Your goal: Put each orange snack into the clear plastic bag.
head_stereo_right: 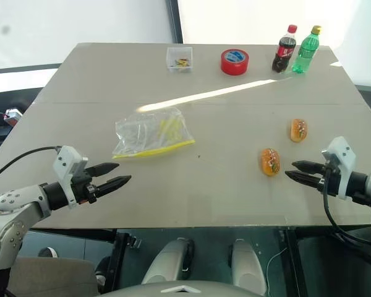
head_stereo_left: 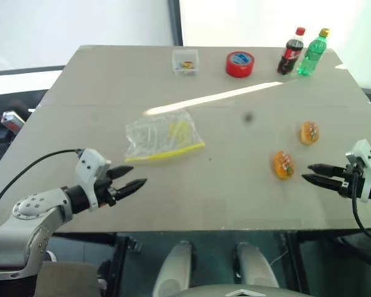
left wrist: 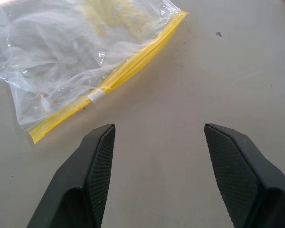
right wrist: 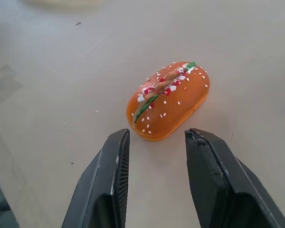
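Note:
Two orange snacks lie on the grey table (head_stereo_left: 222,198): one (head_stereo_left: 283,164) near the front right, the other (head_stereo_left: 309,132) a little farther back and right. My right gripper (head_stereo_left: 311,173) hovers just right of the nearer snack (right wrist: 168,99), open, with nothing between its fingers (right wrist: 109,175). The clear plastic bag (head_stereo_left: 162,138) with its yellow strip lies flat at centre left. My left gripper (head_stereo_left: 130,178) stands open just in front of the bag's yellow edge (left wrist: 109,83), apart from it and holding nothing.
Along the table's far edge stand a small clear box (head_stereo_left: 185,61), a red tape roll (head_stereo_left: 240,64), a cola bottle (head_stereo_left: 290,51) and a green bottle (head_stereo_left: 313,52). The table's front edge runs just below both grippers.

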Action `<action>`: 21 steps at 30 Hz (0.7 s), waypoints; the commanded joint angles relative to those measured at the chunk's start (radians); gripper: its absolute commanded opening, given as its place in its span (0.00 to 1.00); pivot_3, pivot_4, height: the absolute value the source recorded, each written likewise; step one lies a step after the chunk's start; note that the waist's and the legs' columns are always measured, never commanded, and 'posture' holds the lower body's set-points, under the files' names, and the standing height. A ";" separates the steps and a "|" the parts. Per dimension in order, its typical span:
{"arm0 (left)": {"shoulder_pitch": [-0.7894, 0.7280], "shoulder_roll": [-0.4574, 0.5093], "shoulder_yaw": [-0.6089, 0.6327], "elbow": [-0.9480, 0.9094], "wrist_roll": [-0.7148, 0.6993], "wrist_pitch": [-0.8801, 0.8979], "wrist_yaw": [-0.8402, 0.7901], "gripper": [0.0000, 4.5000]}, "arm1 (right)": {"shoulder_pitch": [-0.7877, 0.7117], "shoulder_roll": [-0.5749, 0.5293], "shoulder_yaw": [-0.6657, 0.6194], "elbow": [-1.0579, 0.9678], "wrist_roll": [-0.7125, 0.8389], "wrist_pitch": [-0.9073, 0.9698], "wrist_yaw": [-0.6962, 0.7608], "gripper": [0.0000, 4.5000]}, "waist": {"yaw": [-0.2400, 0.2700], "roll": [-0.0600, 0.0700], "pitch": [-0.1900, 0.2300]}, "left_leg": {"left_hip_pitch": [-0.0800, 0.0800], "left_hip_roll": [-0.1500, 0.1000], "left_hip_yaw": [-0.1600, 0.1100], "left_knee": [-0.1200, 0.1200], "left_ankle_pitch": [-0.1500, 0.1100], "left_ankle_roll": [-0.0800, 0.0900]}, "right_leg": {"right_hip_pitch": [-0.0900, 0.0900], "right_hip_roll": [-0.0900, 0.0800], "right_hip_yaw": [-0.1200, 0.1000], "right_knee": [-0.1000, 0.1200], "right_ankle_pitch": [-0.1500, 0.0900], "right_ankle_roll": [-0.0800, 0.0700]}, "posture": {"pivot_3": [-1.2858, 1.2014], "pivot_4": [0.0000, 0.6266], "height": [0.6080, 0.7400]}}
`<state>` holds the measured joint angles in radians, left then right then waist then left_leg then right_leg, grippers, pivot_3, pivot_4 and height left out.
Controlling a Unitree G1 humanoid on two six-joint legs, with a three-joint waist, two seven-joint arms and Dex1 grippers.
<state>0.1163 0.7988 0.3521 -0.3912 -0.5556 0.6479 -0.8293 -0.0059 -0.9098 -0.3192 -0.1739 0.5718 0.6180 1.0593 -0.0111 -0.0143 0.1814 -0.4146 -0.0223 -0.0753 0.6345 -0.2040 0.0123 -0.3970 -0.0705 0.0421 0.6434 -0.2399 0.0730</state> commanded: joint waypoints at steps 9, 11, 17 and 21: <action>-0.017 0.001 0.049 0.015 -0.015 0.005 0.023 0.71 | -0.022 -0.005 -0.025 -0.025 0.012 -0.039 0.010 0.42 | 0.000 0.000 0.000 | 0.000 0.000 0.000 0.000 0.000 0.000 | 0.000 0.000 0.000 0.000 0.000 0.000 | 0.52 0.24 1.00; -0.034 0.008 0.070 0.071 0.001 0.005 0.042 0.71 | -0.039 0.009 -0.016 -0.057 0.023 -0.057 0.013 0.42 | 0.000 0.000 0.000 | 0.000 0.000 0.000 0.000 0.000 0.000 | 0.000 0.000 0.000 0.000 0.000 0.000 | 0.52 0.24 1.00; -0.177 -0.006 0.110 0.259 0.023 0.020 0.153 0.71 | -0.105 0.044 0.004 -0.182 0.089 -0.026 -0.020 0.42 | 0.000 0.000 0.000 | 0.000 0.000 0.000 0.000 0.000 0.000 | 0.000 0.001 -0.001 0.000 0.002 0.003 | 0.52 0.24 1.00; -0.287 0.003 0.085 0.404 0.039 0.033 0.175 0.71 | -0.157 0.047 0.045 -0.237 0.105 -0.001 -0.049 0.42 | 0.000 0.000 0.000 | 0.000 -0.001 -0.001 0.000 0.000 0.000 | 0.000 0.000 -0.002 0.000 0.002 0.004 | 0.52 0.24 1.00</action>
<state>-0.1359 0.7898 0.4299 -0.0346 -0.5311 0.6830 -0.6631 -0.1399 -0.8609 -0.2778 -0.3683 0.6561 0.6084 1.0282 -0.0107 -0.0148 0.1814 -0.4152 -0.0235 -0.0760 0.6347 -0.2040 0.0123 -0.3969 -0.0705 0.0406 0.6437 -0.2375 0.0774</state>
